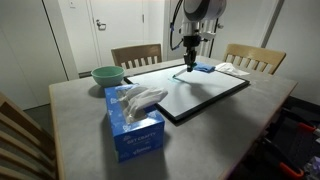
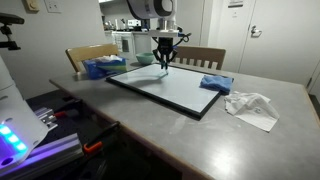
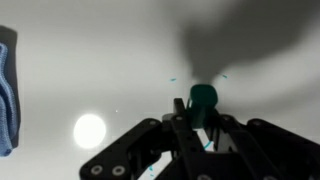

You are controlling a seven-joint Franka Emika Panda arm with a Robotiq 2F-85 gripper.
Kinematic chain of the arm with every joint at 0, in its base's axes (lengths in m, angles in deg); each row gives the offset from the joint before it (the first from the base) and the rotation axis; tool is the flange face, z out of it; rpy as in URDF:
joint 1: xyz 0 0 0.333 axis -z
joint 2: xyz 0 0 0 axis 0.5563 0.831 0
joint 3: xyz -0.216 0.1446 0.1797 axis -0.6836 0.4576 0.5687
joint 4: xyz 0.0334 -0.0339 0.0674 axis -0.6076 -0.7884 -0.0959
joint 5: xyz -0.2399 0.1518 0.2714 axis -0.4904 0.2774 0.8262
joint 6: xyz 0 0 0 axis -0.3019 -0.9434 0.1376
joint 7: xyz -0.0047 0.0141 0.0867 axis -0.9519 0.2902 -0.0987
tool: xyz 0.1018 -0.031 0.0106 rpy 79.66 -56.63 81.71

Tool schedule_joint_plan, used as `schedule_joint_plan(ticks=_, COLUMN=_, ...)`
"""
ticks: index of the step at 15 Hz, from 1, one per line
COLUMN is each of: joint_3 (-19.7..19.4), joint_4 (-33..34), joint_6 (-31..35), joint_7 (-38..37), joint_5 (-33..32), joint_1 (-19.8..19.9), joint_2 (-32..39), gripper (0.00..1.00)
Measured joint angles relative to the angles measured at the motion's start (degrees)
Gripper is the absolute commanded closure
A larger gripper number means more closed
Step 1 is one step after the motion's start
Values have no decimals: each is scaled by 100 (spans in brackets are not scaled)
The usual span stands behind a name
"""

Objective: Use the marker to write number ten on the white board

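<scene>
The white board [image 1: 205, 95] [image 2: 170, 88] lies flat on the table, white with a thin black frame. My gripper [image 1: 190, 62] [image 2: 163, 58] [image 3: 198, 125] points straight down over the board's far part and is shut on the marker [image 3: 203, 98]. The marker's dark green end sticks out past the fingers toward the board. In exterior view 1 the marker [image 1: 189, 69] [image 2: 163, 67] slants down to the left from the gripper, at or just above the board. Whether the tip touches I cannot tell. A few tiny teal specks [image 3: 172, 82] show on the board near the tip.
A blue cloth pad [image 1: 204, 69] [image 2: 216, 83] [image 3: 8, 90] lies at the board's edge beside the gripper. A blue tissue box [image 1: 135, 125] [image 2: 103, 67] and a green bowl [image 1: 107, 75] stand beyond the board's other end. A crumpled white tissue [image 2: 252, 106] lies on the table. Wooden chairs [image 1: 136, 55] line the far side.
</scene>
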Motion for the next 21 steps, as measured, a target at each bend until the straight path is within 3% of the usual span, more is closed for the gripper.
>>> schedule_joint_plan(ticks=9, joint_3=86, joint_4=726, joint_6=-190, joint_7=328, joint_5=-87, joint_1=-62, joint_2=-119, gripper=95)
schedule_joint_plan(ticks=15, joint_3=234, joint_4=1615, joint_6=-889, joint_7=579, joint_5=-417, joint_1=-438, joint_2=-71, gripper=95)
schedule_joint_plan(ticks=21, joint_3=506, joint_4=2405, joint_6=-995, joint_7=1116, joint_5=-432, joint_1=-621, joint_2=335, gripper=95)
